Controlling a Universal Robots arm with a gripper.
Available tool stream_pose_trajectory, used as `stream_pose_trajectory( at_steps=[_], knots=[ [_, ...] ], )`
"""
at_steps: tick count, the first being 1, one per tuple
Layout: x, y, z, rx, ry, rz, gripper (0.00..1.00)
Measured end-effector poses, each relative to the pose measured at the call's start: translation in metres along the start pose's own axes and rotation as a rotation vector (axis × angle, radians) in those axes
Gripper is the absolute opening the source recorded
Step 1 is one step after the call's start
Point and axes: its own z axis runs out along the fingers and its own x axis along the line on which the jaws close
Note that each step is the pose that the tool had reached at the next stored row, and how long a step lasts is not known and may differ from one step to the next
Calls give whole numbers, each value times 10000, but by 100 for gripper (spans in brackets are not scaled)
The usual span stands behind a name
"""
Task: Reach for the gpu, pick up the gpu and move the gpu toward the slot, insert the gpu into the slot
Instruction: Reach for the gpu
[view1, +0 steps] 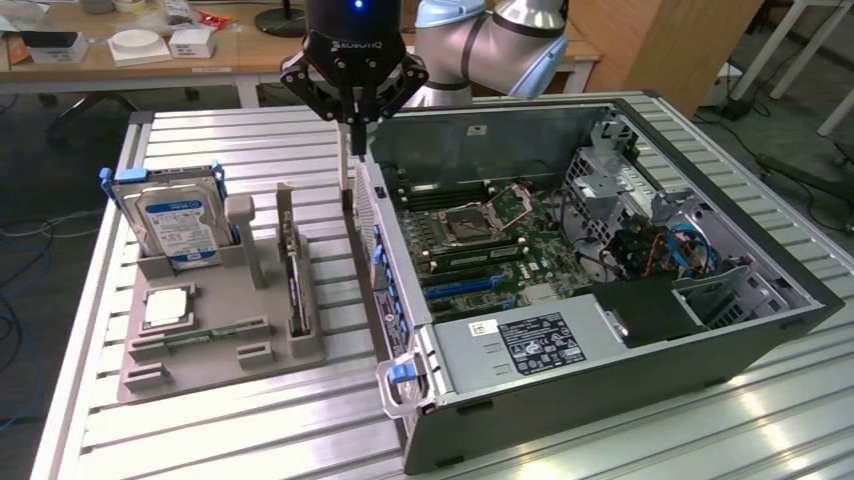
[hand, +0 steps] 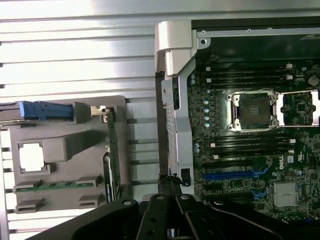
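Note:
The gpu (view1: 296, 272) is a thin dark card standing on edge in a grey holder tray (view1: 214, 360); in the wrist view the gpu (hand: 113, 155) appears edge-on with its metal bracket at one end. My gripper (view1: 356, 150) hangs shut and empty above the gap between the tray and the computer case wall, to the exterior view's right of the card and apart from it. Its fingertips (hand: 169, 186) sit over the case's edge in the wrist view. The slot (view1: 461, 286) is a blue strip on the green motherboard (view1: 497, 250) inside the open case, and the same slot (hand: 232, 176) lies beside the processor socket.
The tray also holds a silver hard drive (view1: 179, 225) in a blue bracket, a processor chip (view1: 167, 305) and a green memory stick (view1: 200, 336). The case wall (view1: 380, 250) stands between tray and motherboard. A power supply (view1: 534, 340) and cables (view1: 667, 250) crowd the case.

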Motion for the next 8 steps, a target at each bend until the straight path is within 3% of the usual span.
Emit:
stream_pose_trajectory(
  at_steps=[8],
  knots=[
    [44, -3, -1, 0, 0, 0, 10]
  ],
)
